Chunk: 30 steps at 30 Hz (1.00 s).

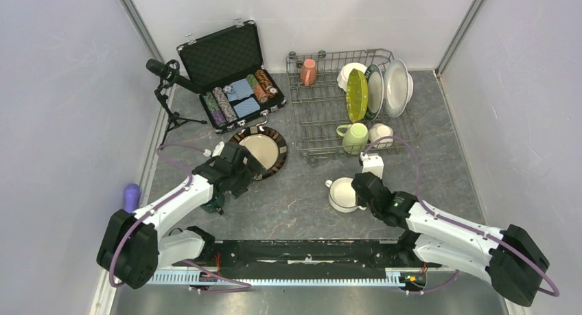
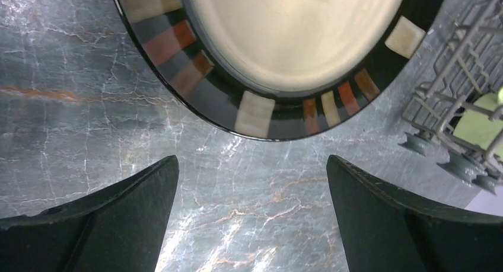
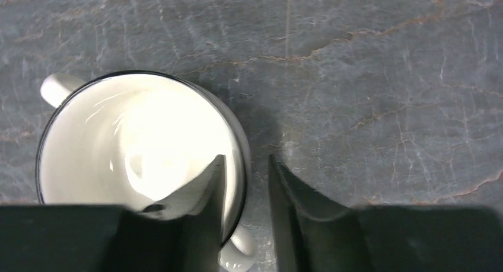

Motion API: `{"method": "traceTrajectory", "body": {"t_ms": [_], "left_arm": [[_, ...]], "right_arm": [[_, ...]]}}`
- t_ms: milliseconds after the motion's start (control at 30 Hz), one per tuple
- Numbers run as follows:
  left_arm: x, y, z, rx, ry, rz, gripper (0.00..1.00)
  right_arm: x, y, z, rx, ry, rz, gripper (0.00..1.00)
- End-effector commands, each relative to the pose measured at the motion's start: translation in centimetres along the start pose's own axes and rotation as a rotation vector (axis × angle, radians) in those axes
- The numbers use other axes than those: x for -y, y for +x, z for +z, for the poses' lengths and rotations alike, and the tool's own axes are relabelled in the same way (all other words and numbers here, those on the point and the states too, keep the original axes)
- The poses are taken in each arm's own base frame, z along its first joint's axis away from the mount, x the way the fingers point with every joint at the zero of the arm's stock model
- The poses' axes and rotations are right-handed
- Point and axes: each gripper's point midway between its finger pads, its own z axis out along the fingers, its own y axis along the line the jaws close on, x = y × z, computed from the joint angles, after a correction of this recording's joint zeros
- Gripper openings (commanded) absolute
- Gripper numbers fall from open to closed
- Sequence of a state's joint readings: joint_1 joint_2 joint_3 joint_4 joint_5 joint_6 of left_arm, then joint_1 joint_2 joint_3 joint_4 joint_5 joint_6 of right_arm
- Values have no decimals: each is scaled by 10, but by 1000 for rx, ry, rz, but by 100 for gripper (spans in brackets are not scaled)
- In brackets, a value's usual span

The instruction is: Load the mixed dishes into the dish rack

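Crockery stands in the dish rack; white mug sits on the table before it. Left wrist: left gripper spread wide, empty, near brown-rimmed plate. Right wrist: right gripper narrowly parted, straddling the mug's wall.

White two-handled bowl and dark-rimmed plate lie outside the dish rack.

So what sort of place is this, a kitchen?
More likely a robot test booth than a kitchen: plain white walls box in one marbled table, and a dish rack shares it with a poker-chip case and a microphone.
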<state>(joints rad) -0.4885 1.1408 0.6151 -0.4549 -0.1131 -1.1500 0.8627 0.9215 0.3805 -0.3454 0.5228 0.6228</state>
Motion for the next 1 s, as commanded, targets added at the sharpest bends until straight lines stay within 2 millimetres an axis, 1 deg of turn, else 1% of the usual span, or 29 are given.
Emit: {"method": "traceTrajectory", "body": {"t_ms": [0, 33, 133, 167, 300, 400, 467, 600, 667, 700, 767, 833, 900, 933, 967], "left_arm": [[2, -9, 12, 63, 5, -151, 99], [2, -8, 15, 62, 8, -169, 99], [2, -6, 23, 62, 19, -216, 98], [3, -6, 25, 65, 25, -229, 97], [1, -6, 36, 79, 38, -275, 94], [0, -12, 43, 117, 43, -296, 90], [-3, -15, 49, 143, 44, -343, 85], [-4, -12, 61, 149, 77, -430, 81], [-8, -8, 67, 137, 57, -463, 79], [-11, -7, 69, 136, 46, -479, 77], [-16, -5, 72, 140, 27, -513, 65], [-18, -7, 74, 158, 30, -534, 50], [-22, -13, 74, 197, 40, -543, 35], [-20, -18, 72, 221, 61, -544, 27], [-19, -25, 69, 254, 87, -540, 16]], "right_arm": [[5, -5, 4, 22, 20, 48, 46], [5, -5, 4, 23, 16, 52, 55], [0, -10, 3, 39, -13, 63, 67], [-1, -13, 2, 44, -17, 65, 69], [-2, -27, -5, 80, -22, 71, 74], [-2, -40, -12, 125, -33, 88, 74], [-3, -48, -17, 154, -50, 106, 74], [-3, -60, -26, 206, -72, 146, 74], [-1, -65, -29, 226, -71, 164, 74], [-1, -66, -30, 234, -72, 170, 74], [-1, -69, -32, 243, -75, 181, 74], [-2, -72, -34, 249, -79, 187, 74], [-3, -73, -34, 249, -81, 187, 74], [-3, -74, -34, 250, -82, 187, 74], [-3, -74, -34, 251, -83, 186, 73]]}}
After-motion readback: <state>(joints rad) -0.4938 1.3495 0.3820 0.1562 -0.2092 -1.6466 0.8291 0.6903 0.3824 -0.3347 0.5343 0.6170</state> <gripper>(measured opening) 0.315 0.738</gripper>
